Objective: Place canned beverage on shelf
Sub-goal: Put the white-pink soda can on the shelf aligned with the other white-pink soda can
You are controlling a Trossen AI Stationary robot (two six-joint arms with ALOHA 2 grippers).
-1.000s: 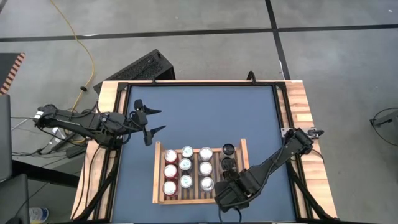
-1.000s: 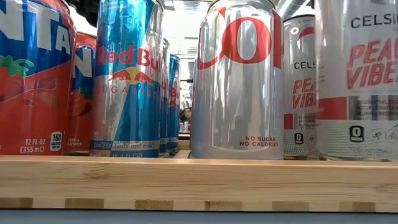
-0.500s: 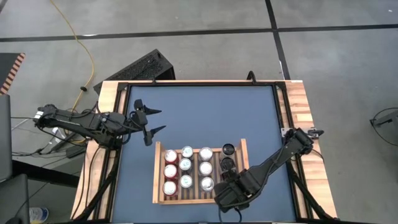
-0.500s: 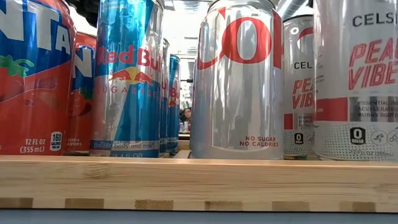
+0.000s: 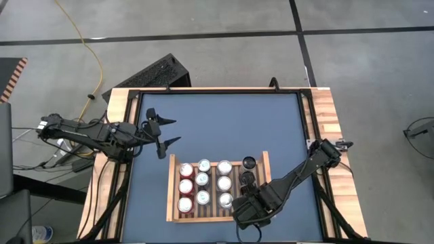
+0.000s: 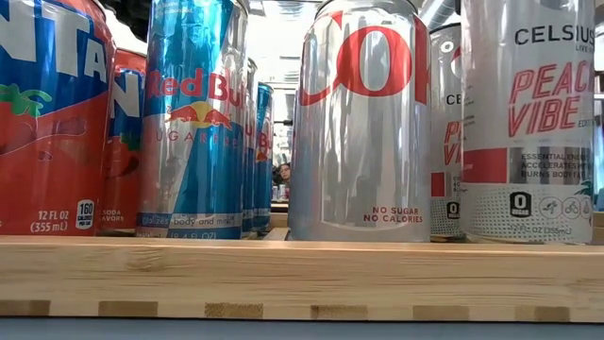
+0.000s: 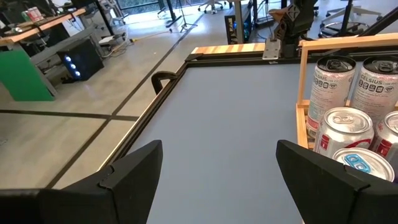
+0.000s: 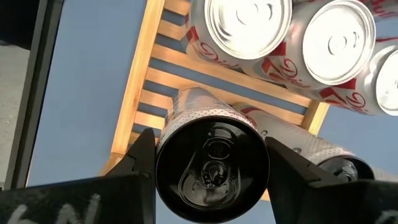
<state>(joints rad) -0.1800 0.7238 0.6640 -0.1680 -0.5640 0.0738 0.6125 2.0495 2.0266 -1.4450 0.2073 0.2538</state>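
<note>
Light-wood slats and a low raised rim make up the shelf (image 5: 171,190), a flat rectangular tray lying on the blue tabletop (image 5: 224,125) toward its six o'clock edge. The right gripper (image 8: 208,163) holds a tall white Celsius can with a black lid (image 6: 528,118), its two dark fingers pressed against opposite sides just under the top. The can's long axis stands upright, lid up and pull-tab toward the wrist camera, and the pink "Peach Vibe" lettering faces the low camera. In the high view the can is hidden under the right gripper (image 5: 252,207), at the tray's five o'clock corner, in the rightmost column, where two more black-lidded cans (image 5: 248,170) stand toward twelve o'clock. Whether its base touches the slats I cannot tell. Just beside it, at nine o'clock, stands a column of silver Diet Coke cans (image 5: 224,183), then blue Red Bull cans (image 5: 203,180) and red Fanta cans (image 5: 185,187); little room shows between the columns. The left gripper (image 5: 167,133) hangs over the tabletop at the tray's eleven o'clock, well apart from it, jaws wide and holding nothing. Open blue surface stretches from the tray to the twelve o'clock edge.
</note>
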